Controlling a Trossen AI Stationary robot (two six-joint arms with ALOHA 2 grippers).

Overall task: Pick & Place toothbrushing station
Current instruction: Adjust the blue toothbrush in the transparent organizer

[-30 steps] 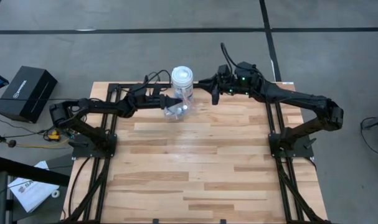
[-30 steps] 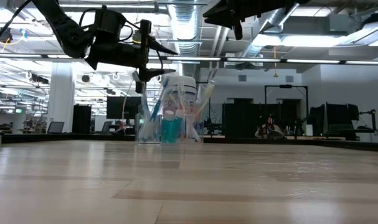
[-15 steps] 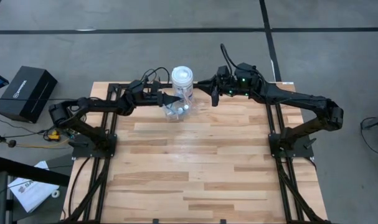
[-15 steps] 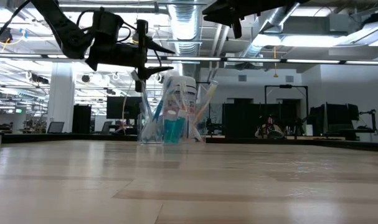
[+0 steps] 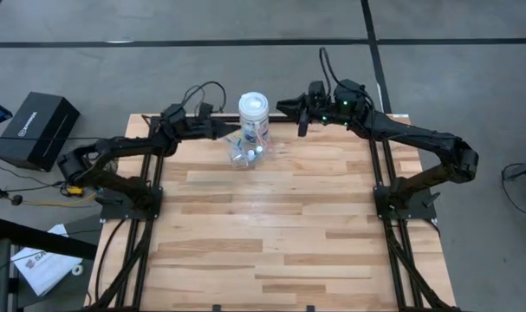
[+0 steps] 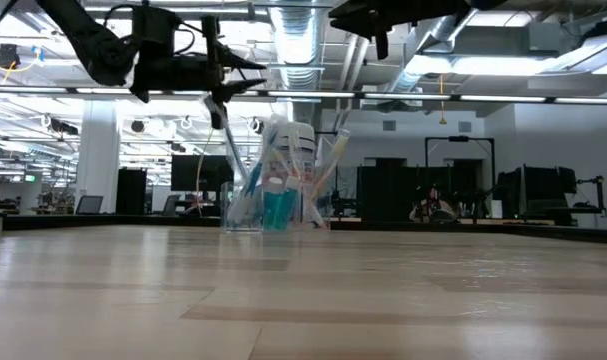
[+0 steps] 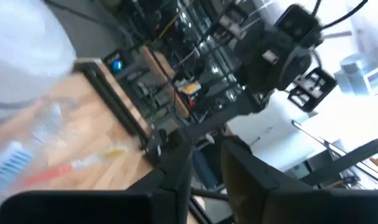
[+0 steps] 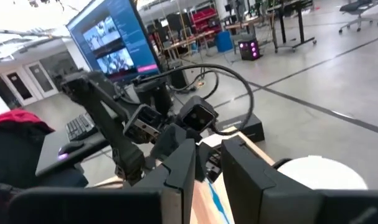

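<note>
The toothbrushing station is a see-through holder (image 5: 244, 153) (image 6: 268, 205) standing upright on its base at the table's far middle. Blue-and-white toothbrushes (image 6: 253, 175) lean out of its top. Close behind it stands a white-lidded jar (image 5: 253, 108). My left gripper (image 5: 230, 129) (image 6: 245, 72) (image 7: 205, 165) hovers level, up and to the left of the holder and clear of it. Its fingers are drawn to a narrow gap with nothing between them. My right gripper (image 5: 301, 128) (image 6: 381, 45) (image 8: 208, 165) hangs high to the jar's right, its fingers close together and empty.
The wooden table (image 5: 271, 234) stretches bare toward its near edge. A black box (image 5: 42, 128) and papers (image 5: 46, 264) lie on the floor beyond the left edge. The jar's white lid (image 8: 316, 174) sits just below and beside my right gripper.
My left gripper has drawn back from the holder toward the table's far left corner and risen. Its fingers have closed from spread wide beside the holder to a narrow gap. The holder stays upright where it was.
</note>
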